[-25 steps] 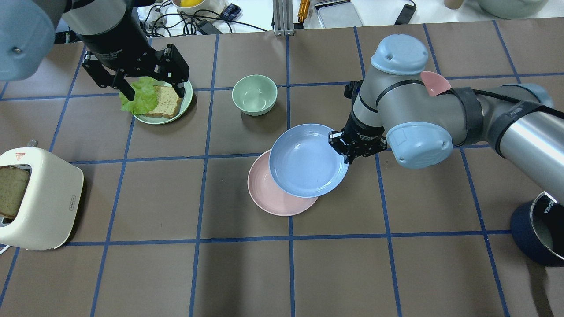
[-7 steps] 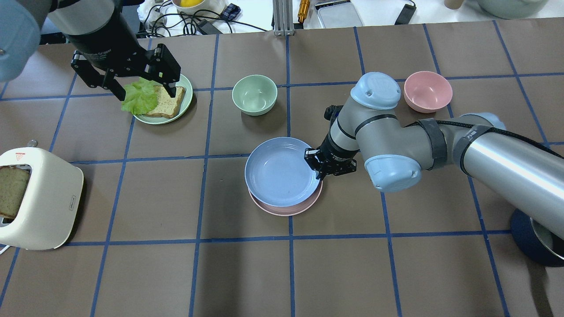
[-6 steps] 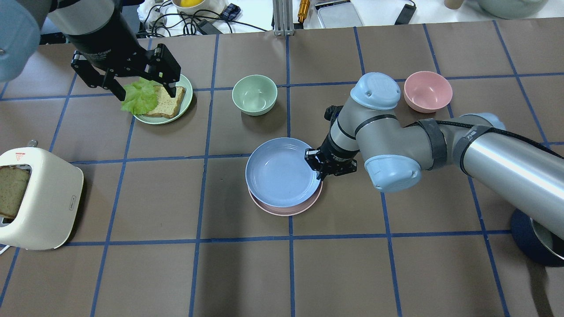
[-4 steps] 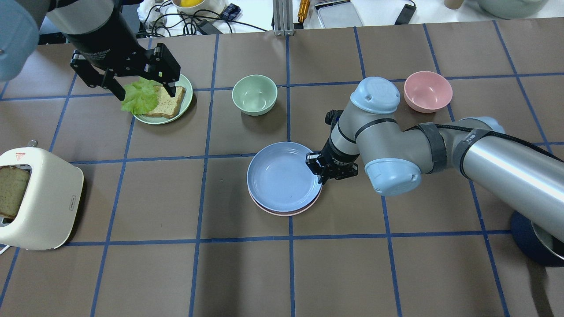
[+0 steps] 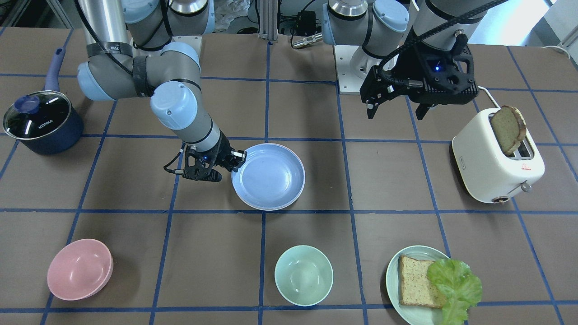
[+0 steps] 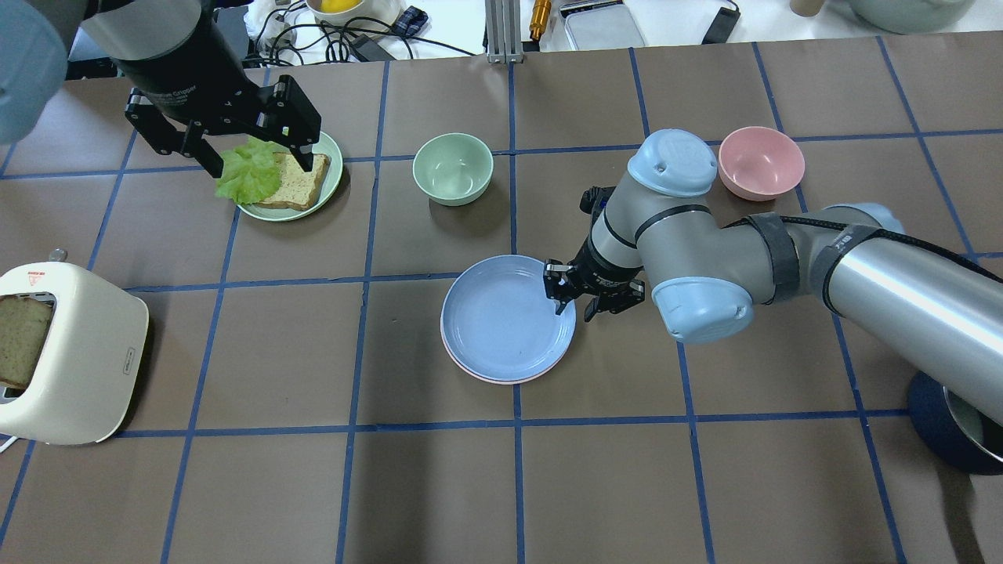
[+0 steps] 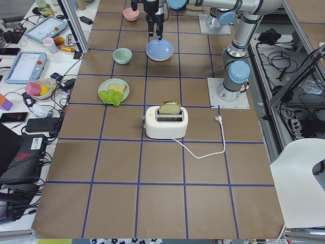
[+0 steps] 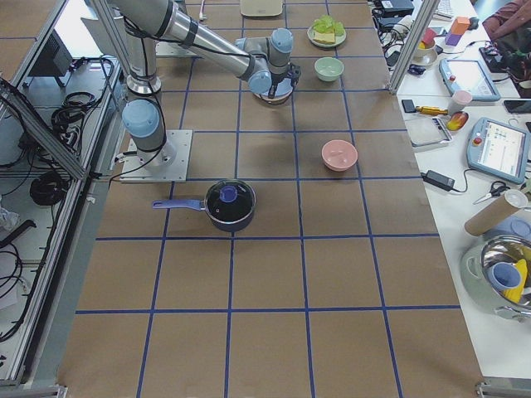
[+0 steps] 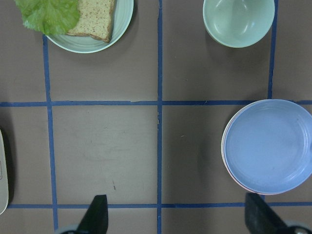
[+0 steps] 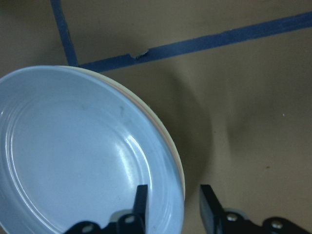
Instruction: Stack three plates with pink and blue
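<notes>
The light blue plate (image 6: 501, 321) lies on the pale pink plate (image 6: 501, 381) in the middle of the table, and only a thin pink rim shows. The blue plate also shows in the front view (image 5: 268, 174), the left wrist view (image 9: 268, 146) and the right wrist view (image 10: 73, 156). My right gripper (image 6: 576, 301) is open, its fingers astride the blue plate's right rim (image 10: 173, 204). My left gripper (image 6: 258, 160) is open and empty, high above the bare table. I cannot make out the cream-white plate.
A mint green plate (image 6: 333, 176) with bread and lettuce is at the back left. A mint bowl (image 6: 453, 168) and a pink bowl (image 6: 761, 162) stand behind the stack. A toaster (image 6: 66, 352) is at the left edge, a dark pot (image 5: 38, 119) at the right.
My right gripper carried the blue plate left and down onto the pink plate, then opened and let it go. The left arm hardly moved.
</notes>
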Controlling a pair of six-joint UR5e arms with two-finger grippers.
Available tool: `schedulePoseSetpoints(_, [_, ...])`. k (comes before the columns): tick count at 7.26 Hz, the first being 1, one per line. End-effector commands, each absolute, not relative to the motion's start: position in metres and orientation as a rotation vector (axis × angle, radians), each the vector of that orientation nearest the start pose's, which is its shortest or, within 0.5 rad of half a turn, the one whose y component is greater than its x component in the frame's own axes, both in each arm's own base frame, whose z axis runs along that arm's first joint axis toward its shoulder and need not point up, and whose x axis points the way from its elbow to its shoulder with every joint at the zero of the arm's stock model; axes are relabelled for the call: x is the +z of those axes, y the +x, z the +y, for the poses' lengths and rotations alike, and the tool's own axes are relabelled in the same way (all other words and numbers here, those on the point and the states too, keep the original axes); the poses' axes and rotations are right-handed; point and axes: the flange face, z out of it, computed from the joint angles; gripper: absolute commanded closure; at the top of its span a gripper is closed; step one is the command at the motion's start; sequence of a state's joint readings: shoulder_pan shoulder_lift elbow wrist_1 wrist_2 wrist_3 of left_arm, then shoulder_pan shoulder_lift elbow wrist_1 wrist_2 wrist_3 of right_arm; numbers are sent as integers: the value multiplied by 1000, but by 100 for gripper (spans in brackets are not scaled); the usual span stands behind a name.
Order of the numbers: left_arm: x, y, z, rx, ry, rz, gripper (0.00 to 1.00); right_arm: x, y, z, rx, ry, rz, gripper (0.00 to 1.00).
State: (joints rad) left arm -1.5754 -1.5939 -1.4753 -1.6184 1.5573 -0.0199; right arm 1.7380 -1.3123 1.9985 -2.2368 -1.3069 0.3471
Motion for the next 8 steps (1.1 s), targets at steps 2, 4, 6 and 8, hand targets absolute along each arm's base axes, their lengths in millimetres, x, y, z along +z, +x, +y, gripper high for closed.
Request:
schedulePoseSetpoints(2, [519, -137, -502, -41, -24, 3155, 0, 266, 234, -499, -62, 151, 2914, 26])
schedulePoseSetpoints(4, [519, -137, -502, -41, -24, 3157, 0, 305, 227, -519, -153, 82, 2990, 26])
schedulePoseSetpoints(6, [520, -137, -501, -43, -24, 3155, 0, 344, 210, -535, -135, 27, 3050, 26])
schedulePoseSetpoints(8, [519, -137, -502, -46, -29, 3157, 0, 409, 160, -529, -73, -26, 3085, 26])
